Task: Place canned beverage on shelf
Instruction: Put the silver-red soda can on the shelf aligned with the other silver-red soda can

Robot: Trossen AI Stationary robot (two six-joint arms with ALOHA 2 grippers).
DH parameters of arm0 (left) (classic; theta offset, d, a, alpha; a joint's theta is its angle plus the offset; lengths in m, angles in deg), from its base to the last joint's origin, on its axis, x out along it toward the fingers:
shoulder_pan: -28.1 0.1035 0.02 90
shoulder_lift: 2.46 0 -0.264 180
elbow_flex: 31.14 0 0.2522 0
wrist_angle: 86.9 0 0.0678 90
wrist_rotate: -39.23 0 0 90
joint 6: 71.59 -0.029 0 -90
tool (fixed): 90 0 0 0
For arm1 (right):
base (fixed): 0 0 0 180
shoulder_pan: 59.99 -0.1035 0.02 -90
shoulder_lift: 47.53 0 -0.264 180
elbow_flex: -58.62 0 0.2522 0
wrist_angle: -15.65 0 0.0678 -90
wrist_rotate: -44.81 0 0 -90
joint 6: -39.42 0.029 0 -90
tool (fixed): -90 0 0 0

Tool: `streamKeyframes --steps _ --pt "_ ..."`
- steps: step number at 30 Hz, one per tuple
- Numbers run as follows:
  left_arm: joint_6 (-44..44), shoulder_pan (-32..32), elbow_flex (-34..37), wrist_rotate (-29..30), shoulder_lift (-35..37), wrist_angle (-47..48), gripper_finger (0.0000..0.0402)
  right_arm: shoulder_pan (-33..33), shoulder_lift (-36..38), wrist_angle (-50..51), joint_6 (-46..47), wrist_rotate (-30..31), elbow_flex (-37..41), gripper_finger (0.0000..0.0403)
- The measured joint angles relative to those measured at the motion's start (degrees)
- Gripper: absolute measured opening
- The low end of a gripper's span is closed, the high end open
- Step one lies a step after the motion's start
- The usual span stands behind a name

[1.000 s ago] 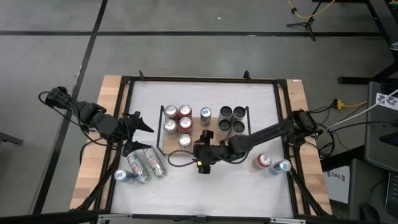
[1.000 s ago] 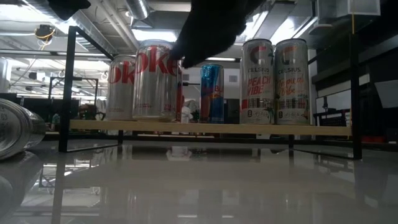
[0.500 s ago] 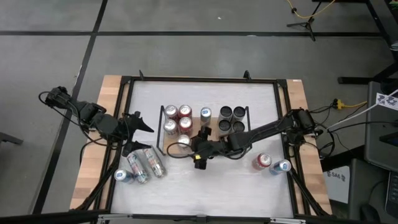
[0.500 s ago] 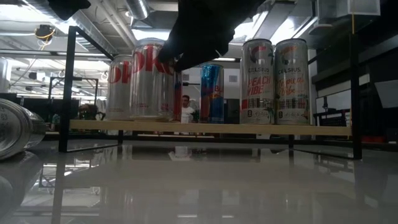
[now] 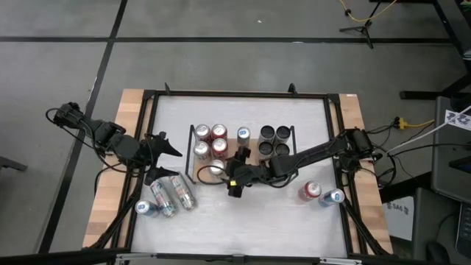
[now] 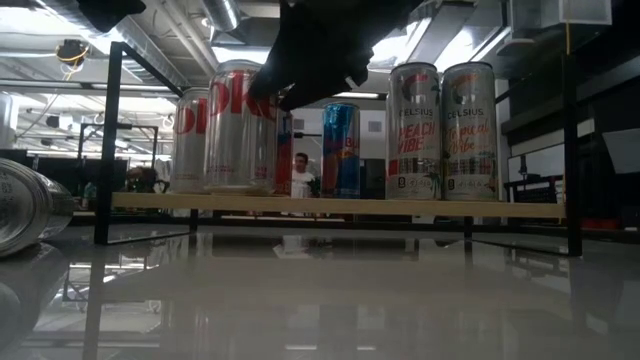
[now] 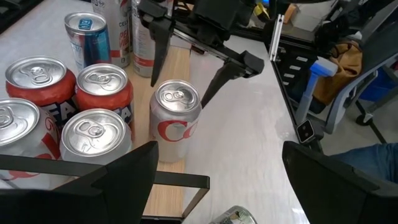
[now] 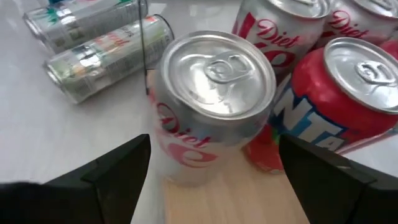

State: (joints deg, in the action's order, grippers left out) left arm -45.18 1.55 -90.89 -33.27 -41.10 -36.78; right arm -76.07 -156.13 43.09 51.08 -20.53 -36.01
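White tabletop (image 5: 243, 228); shelf (image 5: 228, 177) partly hidden by right tool (image 7: 186, 74), wide above silver can (image 7: 176, 118); left tool (image 5: 163, 154) wide.

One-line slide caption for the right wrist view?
Open right gripper poised above a Diet Coke can standing on the shelf edge.

You've got a white tabletop (image 5: 243, 221) with the wooden shelf (image 5: 229, 163) sitting mid-table. On the shelf's left end there are five upright cans: Diet Cokes (image 5: 202, 149) and red Fantas (image 5: 218, 132), with one Diet Coke (image 5: 217, 168) at the shelf's front edge. A blue can (image 5: 243, 135) stands mid-shelf at the back, and four Celsius cans (image 5: 274, 142) fill the right end. Off the shelf, three cans (image 5: 169, 195) lie near the table's front-left corner; a red can (image 5: 311, 191) and a blue one (image 5: 335, 197) sit near the right edge.
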Motion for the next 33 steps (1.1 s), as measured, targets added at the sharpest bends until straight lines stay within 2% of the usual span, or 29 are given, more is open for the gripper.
streamKeyframes --steps 13,21,25,29,33 --pt "0.00 0.01 0.00 0.00 0.00 0.00 0.0336 -1.09 0.20 7.84 5.70 -0.96 -0.02 0.0351" --pt "-0.02 0.02 0.00 -0.01 0.02 0.00 0.0336 -1.20 0.20 7.54 6.12 -3.33 -0.02 0.0351" --pt "0.00 0.00 0.00 0.00 0.00 0.02 0.0336 -1.11 0.20 7.48 6.25 -6.87 -0.02 0.0351" --pt "0.00 0.00 0.00 0.00 0.00 0.00 0.0336 -1.15 0.20 7.50 6.72 -7.82 -0.02 0.0350" --pt "0.00 0.02 0.00 0.00 0.00 0.00 0.0336 -1.17 0.20 7.56 6.75 -10.51 -0.02 0.0328"
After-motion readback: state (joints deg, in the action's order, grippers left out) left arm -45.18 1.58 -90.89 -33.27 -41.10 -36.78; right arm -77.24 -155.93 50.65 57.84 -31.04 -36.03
